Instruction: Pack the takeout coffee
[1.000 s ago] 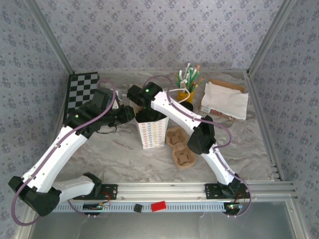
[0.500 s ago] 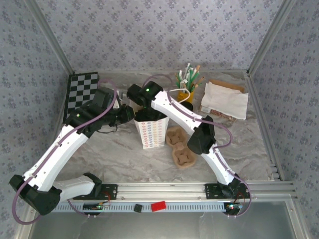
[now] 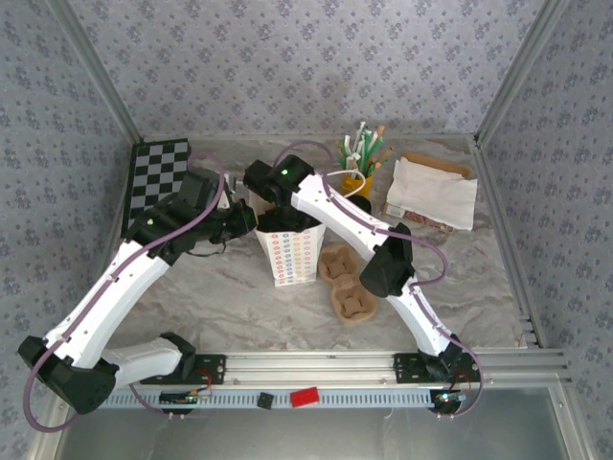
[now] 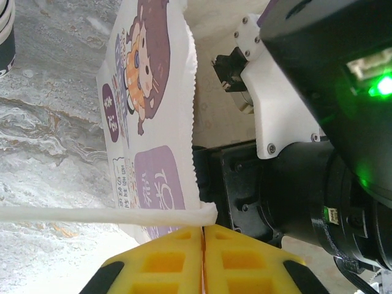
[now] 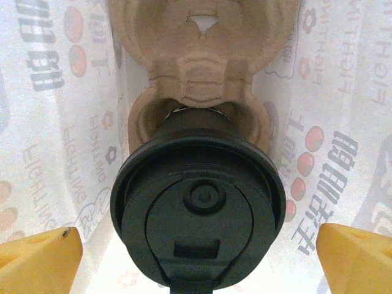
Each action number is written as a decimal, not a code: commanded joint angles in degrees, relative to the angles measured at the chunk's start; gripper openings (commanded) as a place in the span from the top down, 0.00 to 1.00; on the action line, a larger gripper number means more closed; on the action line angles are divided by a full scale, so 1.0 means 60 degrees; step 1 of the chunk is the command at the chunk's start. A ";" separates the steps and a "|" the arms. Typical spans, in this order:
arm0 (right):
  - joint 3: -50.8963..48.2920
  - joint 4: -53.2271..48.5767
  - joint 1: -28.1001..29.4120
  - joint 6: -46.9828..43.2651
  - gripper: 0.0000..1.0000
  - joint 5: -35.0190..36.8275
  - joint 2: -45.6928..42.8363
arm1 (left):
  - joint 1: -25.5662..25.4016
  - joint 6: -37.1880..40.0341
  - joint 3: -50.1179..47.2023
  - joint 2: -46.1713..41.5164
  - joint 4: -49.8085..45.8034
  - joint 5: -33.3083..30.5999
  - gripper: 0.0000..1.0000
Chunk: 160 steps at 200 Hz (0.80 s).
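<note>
Right wrist view, centre: the takeout coffee [image 5: 199, 211] sits in the pulp carrier [image 5: 202, 55] inside the paper bag [image 5: 55, 122]; the right gripper [image 5: 197, 252] has just spread wide, releasing it; the left gripper [image 4: 203, 245] has pinched shut on the bag handle [image 4: 92, 215]; packing looks nearly done.

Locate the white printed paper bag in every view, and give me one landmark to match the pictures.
Top external: paper bag upright mid-table, between the arms.
Left wrist: paper bag upper left, cartoon side showing.
Right wrist: paper bag walls left and right of the lidded cup.
Landmark: right arm's green light, just above the bag in top external, at the right edge in left wrist.
</note>
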 commanded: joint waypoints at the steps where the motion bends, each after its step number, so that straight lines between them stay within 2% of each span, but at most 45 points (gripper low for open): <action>1: 0.0427 -0.0619 0.0088 0.0120 0.00 0.0112 -0.0032 | 0.0049 0.0117 0.0252 0.0092 -0.0253 -0.0188 0.93; 36: 0.0541 -0.0744 0.0105 0.0124 0.00 0.0128 -0.0089 | 0.0049 0.0128 0.0283 0.0113 -0.0266 -0.0187 0.96; 137: 0.0661 -0.0902 0.0106 0.0124 0.00 0.0066 -0.0428 | 0.0067 0.0134 0.0374 0.0263 -0.0315 -0.0289 0.96; 160: 0.0673 -0.0905 0.0106 0.0124 0.00 0.0063 -0.0496 | 0.0057 0.0142 0.0422 0.0307 -0.0410 -0.0334 1.00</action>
